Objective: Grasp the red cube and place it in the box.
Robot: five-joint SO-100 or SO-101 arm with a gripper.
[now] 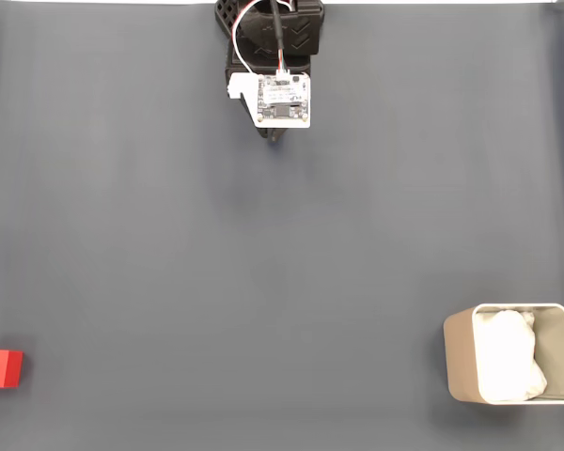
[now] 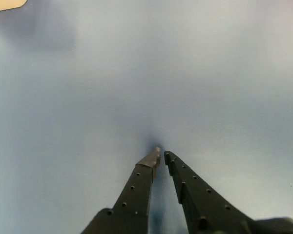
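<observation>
**Two black jaws nearly together over bare desk**

Two slim black fingers of the jaws (image 2: 161,155) reach up from the bottom of the wrist view, their tips drawn almost together with only a thin slit between them and nothing held. The tips seem to sit just above the grey desk (image 2: 146,73), though the soft focus leaves contact unclear. In the fixed view the arm (image 1: 277,56) is folded at the top centre. The red cube (image 1: 2,368) lies at the far left edge, low in the picture. The box (image 1: 459,355), beige with a white lining, stands at the lower right, well apart from cube and arm.
</observation>
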